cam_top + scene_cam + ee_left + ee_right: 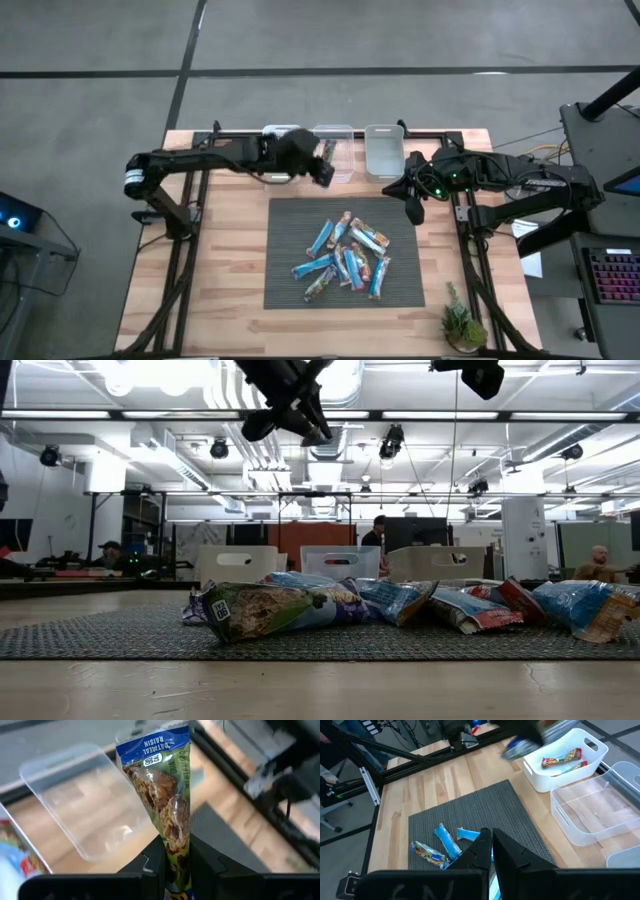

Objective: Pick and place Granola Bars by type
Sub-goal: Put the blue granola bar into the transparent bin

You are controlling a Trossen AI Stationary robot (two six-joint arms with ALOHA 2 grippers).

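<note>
One bar (165, 805) (blue-and-green wrapper, oatmeal raisin print) is pinched by its lower end in the left gripper (176, 862), raised over the clear bin (85, 805) at the table's back edge. Right gripper (491, 851) hangs empty with fingers pressed together beside the mat (290, 235), where the remaining bars (345, 258) lie clustered.

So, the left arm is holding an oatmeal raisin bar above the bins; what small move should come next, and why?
Probably lower it a little and release. The left end effector grips the oatmeal raisin bar over the clear bin, which looks empty, while the white bin holds bars with red print.
</note>
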